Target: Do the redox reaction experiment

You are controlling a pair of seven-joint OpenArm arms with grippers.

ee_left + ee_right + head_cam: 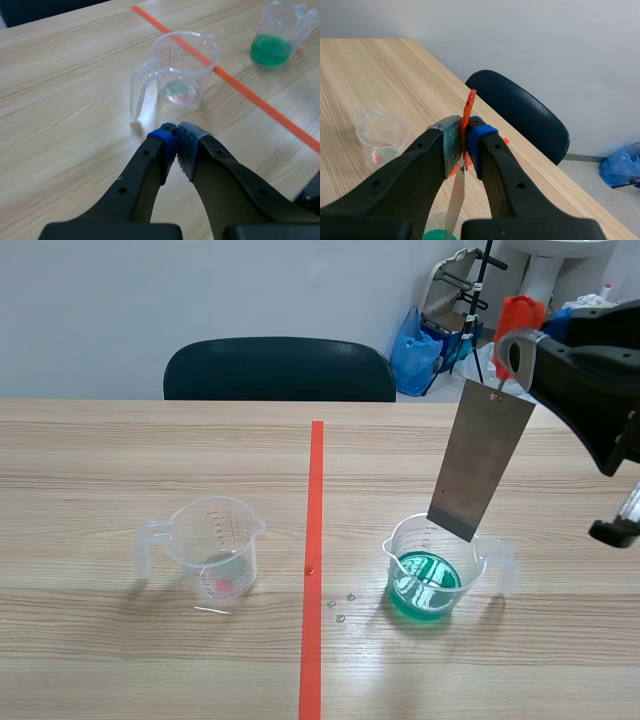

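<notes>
over the right half of the table (120, 470), we see the right gripper (464, 142) raised well above the wood, its two fingers pinching a thin orange-red tab (469, 106) between the pads. from that tab hangs a grey metal plate (480, 458), a long flat strip that slants a little, its top toward the gripper and its lower end nearer the middle of the table. the plate's lower edge sits at about the rim of a cup of green liquid (424, 585), over the far side of it; we cannot tell whether the corner dips inside the rim, but it stands clear of the liquid's surface. this cup is clear plastic with a handle on the side away from the tape line (314, 540), and the green fills only its bottom part. a few small droplets (340, 610) lie on the wood between that cup and the tape. across the line, well apart, stands a clear measuring cup (186, 70) with red markings, a handle, and a faint reddish trace at its bottom. the left gripper (176, 143) is well above the table and well short of this cup, its pads pressed together with nothing between them. beyond the table's far edge we see a dark chair (280, 370) and a blue bag (412, 355) on the floor.
</notes>
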